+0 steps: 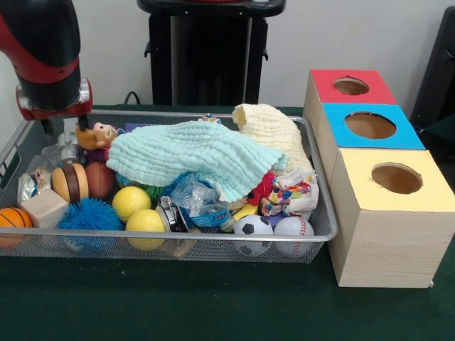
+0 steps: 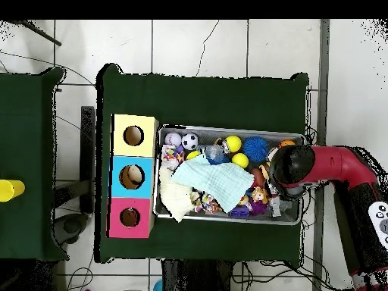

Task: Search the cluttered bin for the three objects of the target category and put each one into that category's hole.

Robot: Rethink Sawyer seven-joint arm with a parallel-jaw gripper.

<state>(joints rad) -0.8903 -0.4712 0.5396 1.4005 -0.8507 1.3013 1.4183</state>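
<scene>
The silver wire-mesh bin (image 1: 213,237) is full of clutter; it also shows in the overhead view (image 2: 227,128). A pale blue cloth (image 1: 188,158) and a cream cloth (image 1: 270,128) cover its middle. Two yellow balls (image 1: 131,202), a soccer ball (image 1: 254,226), a baseball (image 1: 293,226), a small basketball (image 1: 13,218), a blue spiky ball (image 1: 90,214) and a wooden block (image 1: 44,207) lie along the near side. My gripper (image 1: 67,142) hangs over the bin's left end beside a small doll (image 1: 98,135). In the overhead view the arm (image 2: 318,167) hides it.
Three wooden boxes stand in a row right of the bin, each with a round hole: red top (image 1: 352,87), blue top (image 1: 371,126), yellow top (image 1: 396,179). The green table (image 1: 213,305) carries everything. A black stand (image 1: 206,57) rises behind the bin.
</scene>
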